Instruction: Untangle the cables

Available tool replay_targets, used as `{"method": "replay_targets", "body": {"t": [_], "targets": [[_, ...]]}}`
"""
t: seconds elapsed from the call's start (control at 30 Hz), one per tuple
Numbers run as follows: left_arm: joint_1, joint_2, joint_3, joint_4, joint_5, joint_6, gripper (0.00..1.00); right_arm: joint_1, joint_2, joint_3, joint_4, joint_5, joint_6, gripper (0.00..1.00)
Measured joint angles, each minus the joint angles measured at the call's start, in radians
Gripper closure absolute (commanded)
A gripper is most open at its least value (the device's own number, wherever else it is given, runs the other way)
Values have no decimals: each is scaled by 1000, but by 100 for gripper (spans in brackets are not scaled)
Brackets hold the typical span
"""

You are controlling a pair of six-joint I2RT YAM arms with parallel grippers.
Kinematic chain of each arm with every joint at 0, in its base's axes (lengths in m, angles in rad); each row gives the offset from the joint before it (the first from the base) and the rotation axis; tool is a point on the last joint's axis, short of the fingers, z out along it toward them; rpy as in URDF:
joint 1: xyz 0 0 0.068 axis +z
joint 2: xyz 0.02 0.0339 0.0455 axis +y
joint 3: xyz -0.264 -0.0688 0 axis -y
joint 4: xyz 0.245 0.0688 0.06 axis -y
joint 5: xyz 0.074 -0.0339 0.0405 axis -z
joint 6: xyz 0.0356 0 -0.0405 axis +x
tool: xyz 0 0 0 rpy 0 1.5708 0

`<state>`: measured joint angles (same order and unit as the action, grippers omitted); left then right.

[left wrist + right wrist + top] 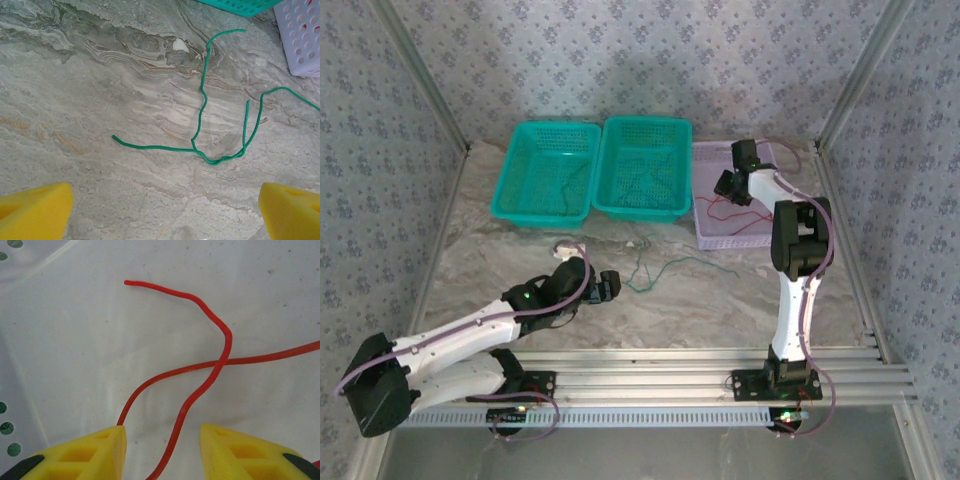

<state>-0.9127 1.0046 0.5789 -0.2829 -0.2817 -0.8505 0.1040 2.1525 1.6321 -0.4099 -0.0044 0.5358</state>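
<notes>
Grey marbled bench (740,310), veined surface. Three baskets side by side along far edge: left teal basket (506,175), middle teal basket (640,213), lilac basket (730,240) at right, perforated walls. Green cable (665,266) (202,100) loose on bare bench in front of middle teal basket, strands crossing at its low bend, one end trailing toward lilac basket. Small pale fleck (179,45) beside cable's far stretch.

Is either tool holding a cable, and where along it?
Nothing held. Left tool open near the green cable; right tool open astride the red cable.
</notes>
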Motion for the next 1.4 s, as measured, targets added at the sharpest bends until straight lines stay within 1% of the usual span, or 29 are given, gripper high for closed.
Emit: {"method": "replay_targets", "body": {"t": [0.17,0.53,0.7,0.8,0.9,1.03,1.1,1.2,1.33,1.4], "targets": [[0,0,0,2,5,0,5,-19,-63,-19,-2,-20,11,51],[0,0,-1,4,9,-5,5,-34,-297,-27,-3,-25,14,46],[0,1,-21,23,21,-16,5,-27,-395,-96,-2,-29,13,46],[0,15,-30,37,30,-27,5,-8,-470,-174,4,-49,10,45],[0,40,-45,65,43,-45,5,59,-582,-293,26,-76,10,44],[0,75,-68,91,58,-65,7,192,-736,-454,69,-147,-2,43],[0,86,-74,95,58,-68,7,250,-784,-518,82,-193,-15,43],[0,101,-75,101,53,-69,10,329,-813,-612,111,-237,-33,45],[1,144,-72,102,39,-75,18,427,-821,-761,160,-264,-39,45],[3,171,-70,105,31,-79,19,461,-821,-819,184,-274,-39,45]]}}
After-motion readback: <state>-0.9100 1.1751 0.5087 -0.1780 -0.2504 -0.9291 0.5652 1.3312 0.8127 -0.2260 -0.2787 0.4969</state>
